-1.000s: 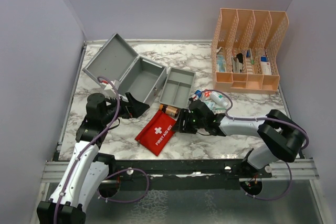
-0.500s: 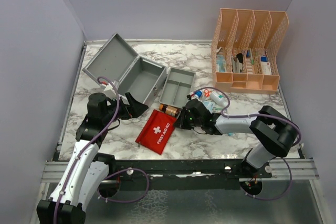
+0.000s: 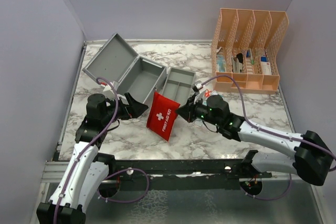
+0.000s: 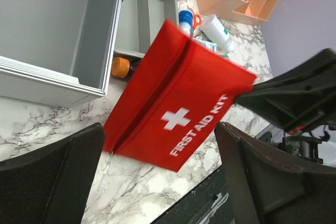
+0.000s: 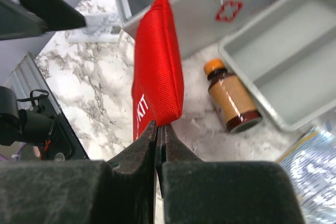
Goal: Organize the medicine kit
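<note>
Red woven fabric, the flat "FIRST AID KIT" pouch (image 3: 161,115) now hangs clear of the marble tabletop (image 3: 131,135), where a second ago it lay flat nearer the front edge. The right gripper (image 5: 157,127), spread wide then, has clenched on one corner of the pouch and raised it on edge. Just left of it the left gripper (image 3: 135,106) hovers with jaws apart, grasping nothing. Behind the pouch an amber pill bottle with an orange cap (image 5: 231,98) lies on its side, just beside the grey divided inner tray (image 3: 177,85), which sits outside the case. Further back the grey metal medicine kit (image 3: 140,80) stands open, lid thrown back, its well apparently bare. Furthest is the peach slotted desk organizer (image 3: 249,51). The pouch is now off the table and probably bound for the case, though a corner pinch may let it swing
</note>
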### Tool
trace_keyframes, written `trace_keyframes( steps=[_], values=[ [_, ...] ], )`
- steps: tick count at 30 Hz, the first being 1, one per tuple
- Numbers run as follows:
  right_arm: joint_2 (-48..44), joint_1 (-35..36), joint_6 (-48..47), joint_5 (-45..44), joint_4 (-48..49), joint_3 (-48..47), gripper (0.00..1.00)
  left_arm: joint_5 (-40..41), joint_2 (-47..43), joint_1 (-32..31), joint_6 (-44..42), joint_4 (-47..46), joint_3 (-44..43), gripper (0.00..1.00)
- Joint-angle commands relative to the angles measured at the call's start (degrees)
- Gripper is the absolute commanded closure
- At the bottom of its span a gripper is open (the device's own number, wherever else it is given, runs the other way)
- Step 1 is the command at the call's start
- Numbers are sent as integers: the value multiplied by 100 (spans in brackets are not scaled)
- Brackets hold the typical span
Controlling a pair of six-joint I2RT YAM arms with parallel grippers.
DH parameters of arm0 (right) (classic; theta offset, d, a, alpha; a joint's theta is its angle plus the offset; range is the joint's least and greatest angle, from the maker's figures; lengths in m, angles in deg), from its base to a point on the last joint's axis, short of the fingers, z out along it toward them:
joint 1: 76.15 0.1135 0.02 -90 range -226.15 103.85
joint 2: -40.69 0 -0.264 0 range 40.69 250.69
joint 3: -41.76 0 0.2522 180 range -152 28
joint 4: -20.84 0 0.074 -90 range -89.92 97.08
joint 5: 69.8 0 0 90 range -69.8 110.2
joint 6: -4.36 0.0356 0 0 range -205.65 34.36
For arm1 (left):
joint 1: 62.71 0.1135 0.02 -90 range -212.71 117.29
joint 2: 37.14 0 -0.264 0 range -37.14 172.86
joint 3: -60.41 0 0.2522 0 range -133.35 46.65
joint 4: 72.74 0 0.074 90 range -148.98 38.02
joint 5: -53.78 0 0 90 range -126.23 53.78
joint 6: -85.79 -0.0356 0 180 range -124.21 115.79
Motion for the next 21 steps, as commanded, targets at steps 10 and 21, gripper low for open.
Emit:
trace_keyframes(
  steps=[10, 21],
  values=[
    [-1286, 32, -2006, 507, -1179, -1304, 99, -206, -1, -15, -35, -1247, 84, 23],
    [-1507, 31, -2710, 1816, -2037, -2091, 99, -1688, 312, -15, -1215, -1137, -935, 37]
  ],
)
